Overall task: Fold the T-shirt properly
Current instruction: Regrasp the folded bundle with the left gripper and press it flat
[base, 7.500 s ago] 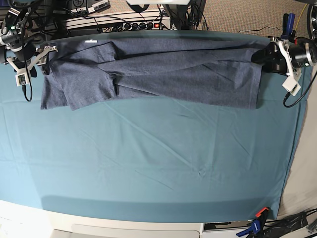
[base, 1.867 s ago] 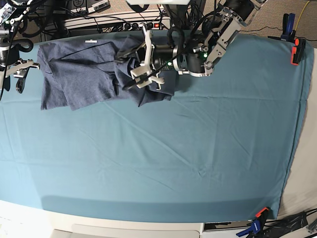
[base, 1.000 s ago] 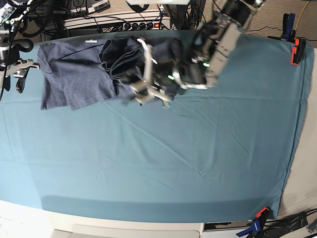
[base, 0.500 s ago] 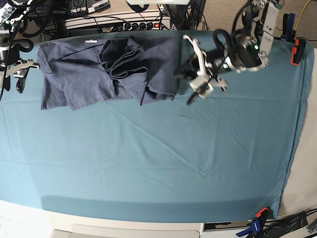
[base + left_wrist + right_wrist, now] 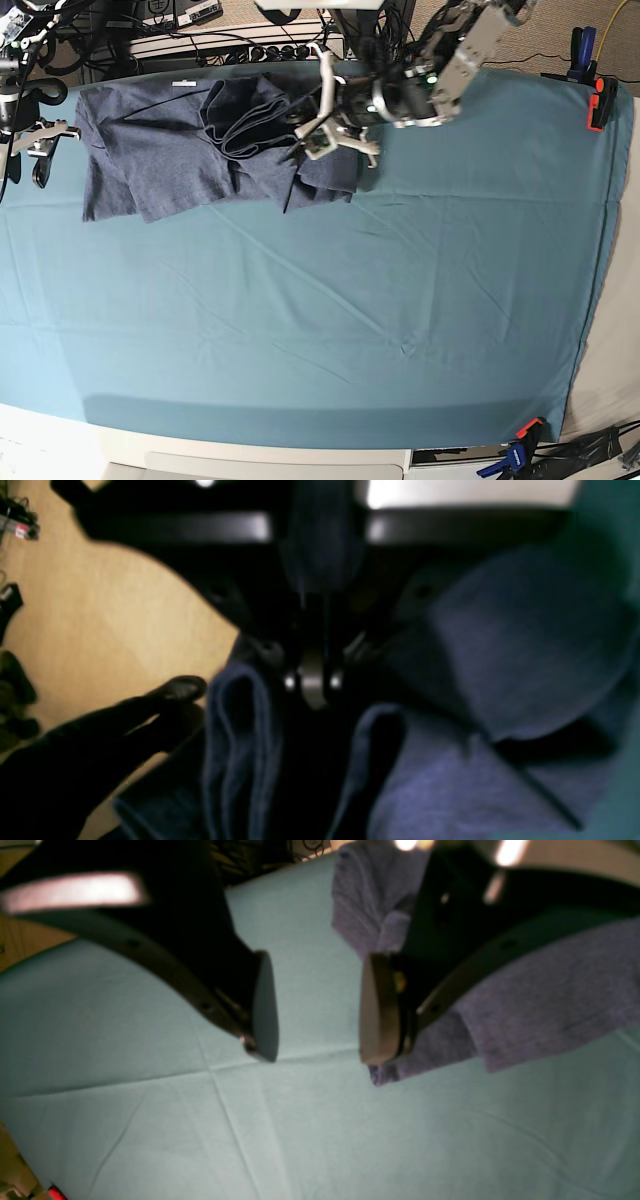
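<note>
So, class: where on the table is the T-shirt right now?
In the base view, the T-shirt lies bunched at the far left of the cloth, with the left tool at its right edge.

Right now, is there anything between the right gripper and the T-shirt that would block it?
Nothing visible does. The right gripper hangs open over the bare table cloth at the T-shirt's sleeve edge, with only cloth between them. The left gripper is far off, at the shirt's other end.

T-shirt [image 5: 190, 150] on table cloth [image 5: 330, 320] (far-left)
</note>
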Tool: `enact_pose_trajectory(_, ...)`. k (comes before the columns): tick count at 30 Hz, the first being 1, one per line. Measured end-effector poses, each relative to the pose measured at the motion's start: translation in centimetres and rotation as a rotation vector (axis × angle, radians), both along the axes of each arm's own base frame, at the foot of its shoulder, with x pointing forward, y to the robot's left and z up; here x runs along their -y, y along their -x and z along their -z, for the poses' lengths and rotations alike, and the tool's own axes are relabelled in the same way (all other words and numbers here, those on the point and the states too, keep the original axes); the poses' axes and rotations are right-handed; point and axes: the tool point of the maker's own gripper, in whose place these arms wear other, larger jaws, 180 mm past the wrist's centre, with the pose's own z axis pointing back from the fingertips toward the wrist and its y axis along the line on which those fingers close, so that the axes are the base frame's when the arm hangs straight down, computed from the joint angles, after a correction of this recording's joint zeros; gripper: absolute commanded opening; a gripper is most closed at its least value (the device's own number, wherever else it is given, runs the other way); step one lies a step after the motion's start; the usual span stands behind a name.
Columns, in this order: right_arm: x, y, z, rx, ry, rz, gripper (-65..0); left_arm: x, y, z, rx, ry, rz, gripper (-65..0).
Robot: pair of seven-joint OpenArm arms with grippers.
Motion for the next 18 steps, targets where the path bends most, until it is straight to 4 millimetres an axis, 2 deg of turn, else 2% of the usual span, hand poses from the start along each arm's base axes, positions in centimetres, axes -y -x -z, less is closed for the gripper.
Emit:
enact_pose_trajectory(2, 0.0, 0.0, 0.0, 0.0, 0.001, 0.0, -37.4, 0.7, -0.5, 0.1, 0.007, -0.002, 0.014, -65.0)
enact_pose_trajectory(13, 0.0, 0.0, 0.0, 0.0, 0.0, 0.0, -37.4, 6.3, -3.3, -3.2, 0.078, 0.128, -0.008, -65.0)
enact_pose_trajectory(18, 0.0, 0.0, 0.0, 0.0, 0.0, 0.0, -37.4, 7.9, -3.3, -2.8, 0.042, 0.15, -0.011, -65.0)
